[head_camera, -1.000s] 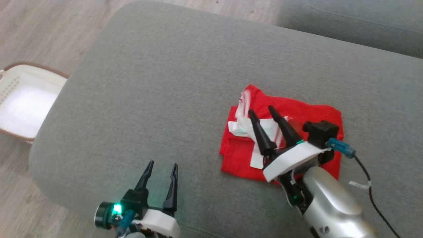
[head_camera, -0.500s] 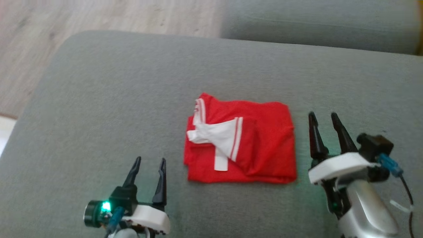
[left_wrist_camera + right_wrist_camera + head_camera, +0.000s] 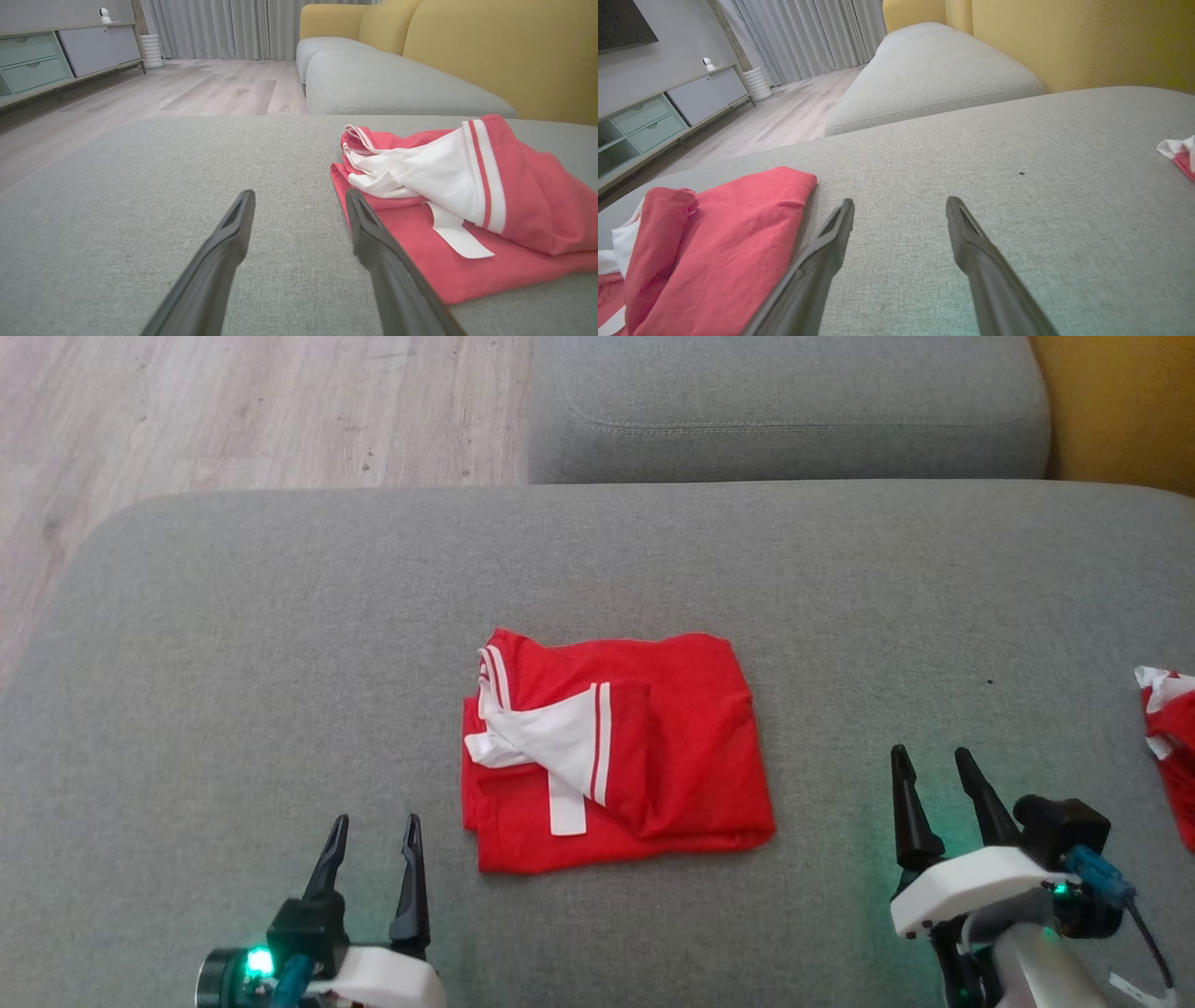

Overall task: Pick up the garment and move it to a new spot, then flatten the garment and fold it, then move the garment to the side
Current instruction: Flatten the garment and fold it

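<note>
Red folded garment (image 3: 681, 728) on grey sofa cushion (image 3: 280, 616), both sets of jaws apart, empty

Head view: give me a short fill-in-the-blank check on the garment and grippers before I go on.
1. The folded garment is red with ____ trim.
2. The left gripper has its jaws ____, holding nothing.
3. The garment lies ____ the left gripper and the right gripper, touching neither.
4. Another red and white cloth lies at the far ____ side of the cushion in the head view.

Missing words: white; open; between; right.
</note>
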